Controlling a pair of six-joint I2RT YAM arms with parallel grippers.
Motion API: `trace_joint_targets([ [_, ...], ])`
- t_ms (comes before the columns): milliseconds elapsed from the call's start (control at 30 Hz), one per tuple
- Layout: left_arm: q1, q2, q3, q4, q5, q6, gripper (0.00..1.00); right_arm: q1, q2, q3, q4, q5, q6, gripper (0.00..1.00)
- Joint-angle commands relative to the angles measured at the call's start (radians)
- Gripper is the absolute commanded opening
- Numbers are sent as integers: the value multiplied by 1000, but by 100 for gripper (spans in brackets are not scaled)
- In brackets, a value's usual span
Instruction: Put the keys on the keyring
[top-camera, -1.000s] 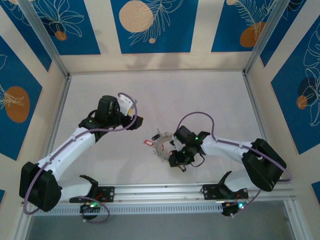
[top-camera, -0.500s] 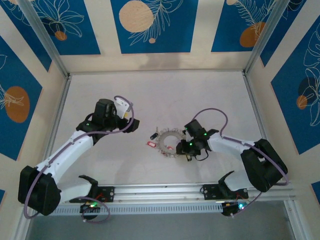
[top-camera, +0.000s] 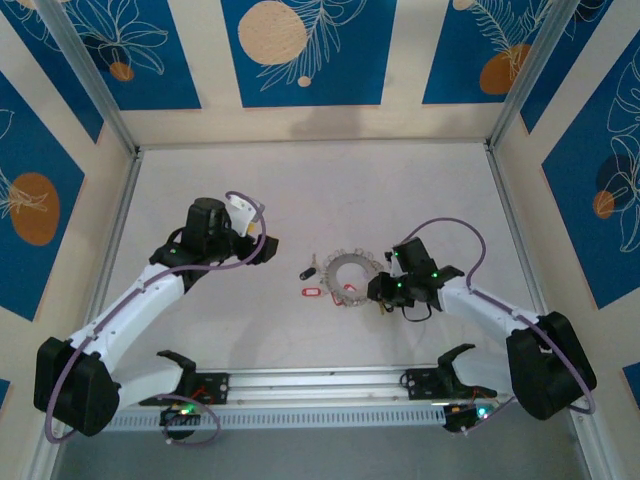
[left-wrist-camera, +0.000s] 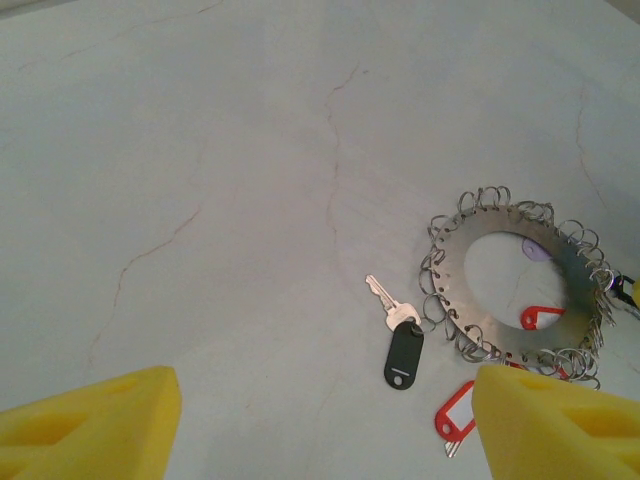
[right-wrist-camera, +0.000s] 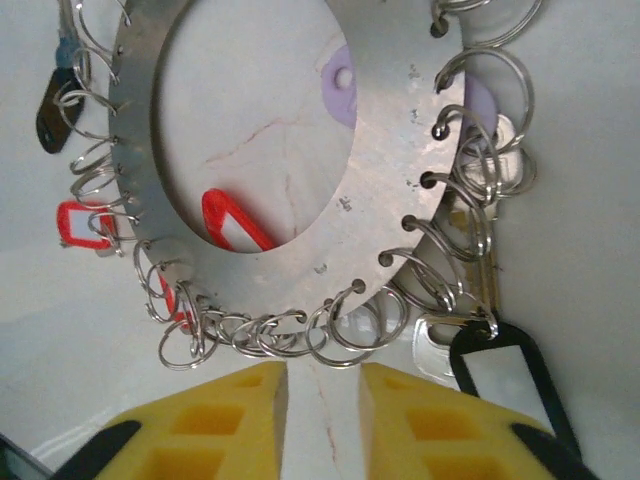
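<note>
Well out to the left of the keyring (left-wrist-camera: 500, 338), the left arm (top-camera: 150, 285) hangs over the worktop (left-wrist-camera: 220, 180). The left jaws are spread wide with nothing in them, and in the wrist view the left pads (left-wrist-camera: 90, 425) sit at opposite corners with bare worktop between. Next along, a black-tagged key (left-wrist-camera: 403, 355) lies right up against the keyring's left rim, silver blade pointing away from it. A loose red tag (left-wrist-camera: 455, 412) lies just beside the rim, on the near-left side. And here's the keyring itself, flat on the worktop between the two arms: a flat metal disc with a big hole and small wire loops all around its edge. A second red tag (right-wrist-camera: 235, 220) shows through the hole, partly tucked under the plate. A pale purple tag (right-wrist-camera: 345, 90) peeks out from under the plate at the hole's rim. At the keyring's right edge, another black tag (right-wrist-camera: 510, 375) with a white insert sits against the loops, with a silver key beside it. Just right of the keyring comes the right arm (top-camera: 480, 305). The right jaws are nearly closed, the right pads (right-wrist-camera: 215, 425) only a narrow slit apart. Only worktop shows in the gap, nothing is gripped, and the tips are just short of the edge loops.
</note>
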Motion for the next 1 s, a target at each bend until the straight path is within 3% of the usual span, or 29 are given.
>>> trace_joint_targets([
  [0, 9, -21, -13, 23, 15, 1, 77, 45, 12, 37, -77, 44, 29, 22],
  [133, 9, -27, -11, 14, 6, 12, 77, 99, 81, 69, -82, 96, 22, 17],
  [467, 8, -30, -11, 10, 14, 18, 77, 204, 184, 154, -121, 251, -11, 24],
  [967, 9, -31, -10, 10, 11, 21, 77, 260, 248, 178, -148, 412, -29, 23],
])
